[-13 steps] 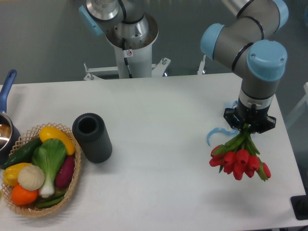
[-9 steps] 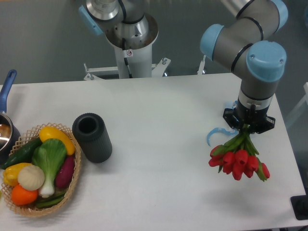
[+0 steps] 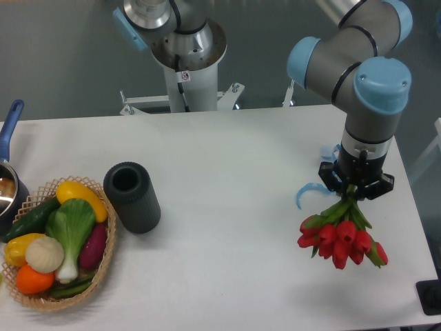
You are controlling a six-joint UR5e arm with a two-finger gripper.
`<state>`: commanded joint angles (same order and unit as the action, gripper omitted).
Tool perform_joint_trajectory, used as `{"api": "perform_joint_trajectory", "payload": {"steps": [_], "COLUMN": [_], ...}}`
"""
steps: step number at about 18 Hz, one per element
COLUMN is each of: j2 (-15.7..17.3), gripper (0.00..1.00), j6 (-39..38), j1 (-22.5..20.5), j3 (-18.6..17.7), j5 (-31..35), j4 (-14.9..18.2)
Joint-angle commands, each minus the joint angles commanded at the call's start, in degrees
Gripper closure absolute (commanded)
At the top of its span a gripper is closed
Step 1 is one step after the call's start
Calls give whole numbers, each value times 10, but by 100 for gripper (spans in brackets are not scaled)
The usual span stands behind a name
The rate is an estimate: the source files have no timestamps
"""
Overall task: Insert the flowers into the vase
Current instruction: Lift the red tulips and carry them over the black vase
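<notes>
The flowers [image 3: 340,239], a bunch of red tulip buds on green stems, hang at the right side of the table, buds toward the front. My gripper [image 3: 355,186] is shut on the green stems, with the buds held below it over the table. The vase [image 3: 131,196], a dark grey ribbed cylinder with an open round mouth, stands at the left of the table, far from the gripper. A curly blue ribbon [image 3: 310,190] trails beside the stems.
A wicker basket [image 3: 103,265] of vegetables sits at the front left, touching the vase's left side. A pot with a blue handle [image 3: 10,123] is at the left edge. A second robot base [image 3: 185,48] stands behind the table. A black object [image 3: 431,296] is at the front right corner.
The gripper with the flowers has shifted slightly toward the front of the table, and the buds hang a little lower in view. The vase and basket have not moved.
</notes>
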<state>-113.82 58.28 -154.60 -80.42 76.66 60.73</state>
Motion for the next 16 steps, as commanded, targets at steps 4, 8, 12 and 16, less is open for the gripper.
{"api": "perform_joint_trajectory", "payload": {"steps": [4, 8, 12, 16], "j2": [37, 55, 64, 85], "gripper": [100, 100, 100, 100], "j6": [-25, -58, -58, -58], "j1": [0, 2, 18, 38], "j3": [-2, -19, -39, -73], "j5": [-112, -238, -330, -445], "j4": [-17, -50, -62, -89]}}
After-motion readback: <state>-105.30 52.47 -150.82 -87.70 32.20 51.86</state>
